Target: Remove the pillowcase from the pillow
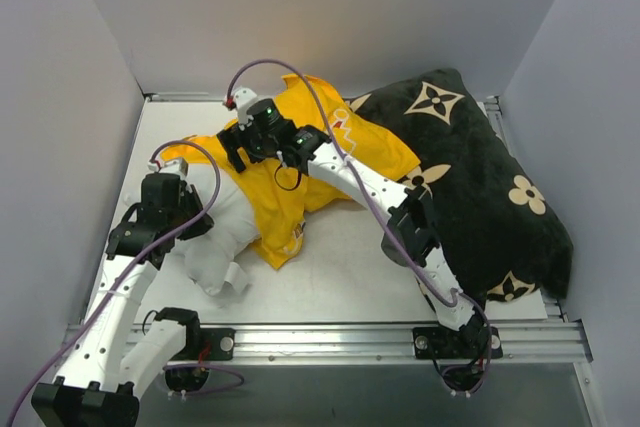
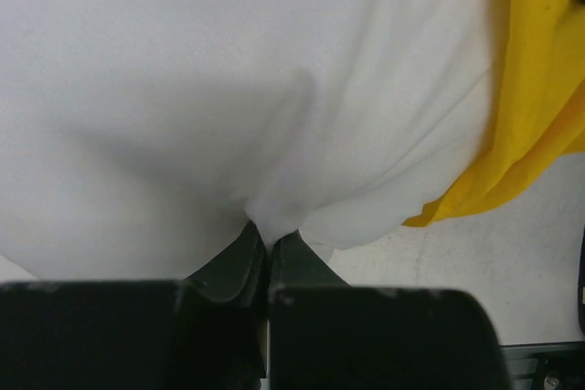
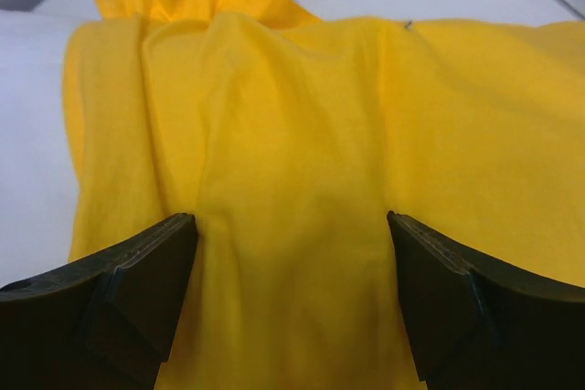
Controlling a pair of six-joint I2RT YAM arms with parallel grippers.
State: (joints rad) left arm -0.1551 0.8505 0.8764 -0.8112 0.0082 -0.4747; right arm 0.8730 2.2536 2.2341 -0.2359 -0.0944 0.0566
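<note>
The yellow pillowcase (image 1: 310, 162) lies bunched over the far half of the white pillow (image 1: 228, 232), whose near end sticks out bare at the front left. My left gripper (image 1: 200, 219) is shut on a pinch of the pillow's white fabric (image 2: 274, 134), its fingertips meeting at the fold (image 2: 268, 233). The pillowcase's edge (image 2: 539, 89) shows at the right of the left wrist view. My right gripper (image 1: 258, 155) is open over the pillowcase. In the right wrist view the gripper (image 3: 292, 244) straddles a ridge of the yellow cloth (image 3: 292, 116), with the jaws wide apart.
A large black pillow with tan flower marks (image 1: 480, 187) fills the right side of the table, against the right arm. White walls enclose the table on the left, back and right. A metal rail (image 1: 330, 339) runs along the front edge.
</note>
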